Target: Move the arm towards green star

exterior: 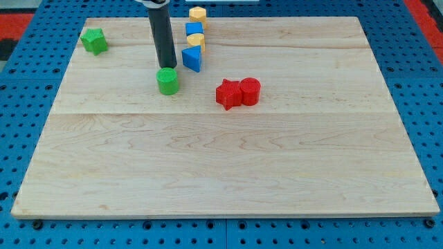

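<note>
The green star [94, 41] lies near the board's top left corner. My tip [166, 66] is at the end of the dark rod, just above a green cylinder [167, 81] in the view and touching or nearly touching it. The star is well to the left of the tip and a little higher in the view.
A blue triangular block [192, 59] lies right of the tip. Above it stand a yellow block [196, 41], a blue block [194, 29] and a yellow hexagon [198, 14]. A red star [228, 94] and red cylinder [250, 90] touch right of centre. The wooden board [221, 166] rests on a blue pegboard.
</note>
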You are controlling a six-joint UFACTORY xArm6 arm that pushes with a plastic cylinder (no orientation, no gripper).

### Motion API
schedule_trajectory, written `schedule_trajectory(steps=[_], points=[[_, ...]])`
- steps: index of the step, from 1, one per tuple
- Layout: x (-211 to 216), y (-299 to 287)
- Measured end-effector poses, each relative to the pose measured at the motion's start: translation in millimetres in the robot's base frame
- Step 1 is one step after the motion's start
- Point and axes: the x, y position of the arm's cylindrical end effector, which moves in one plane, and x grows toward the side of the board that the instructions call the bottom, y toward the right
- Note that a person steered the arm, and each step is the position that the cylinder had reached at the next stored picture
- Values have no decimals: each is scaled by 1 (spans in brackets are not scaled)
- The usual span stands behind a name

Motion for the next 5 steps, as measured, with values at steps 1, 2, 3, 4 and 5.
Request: schedule_trajectory(steps=[1, 2, 3, 4, 5], points=[[-13, 1], [-24, 21], [-27, 24], [-35, -11], [-31, -61]])
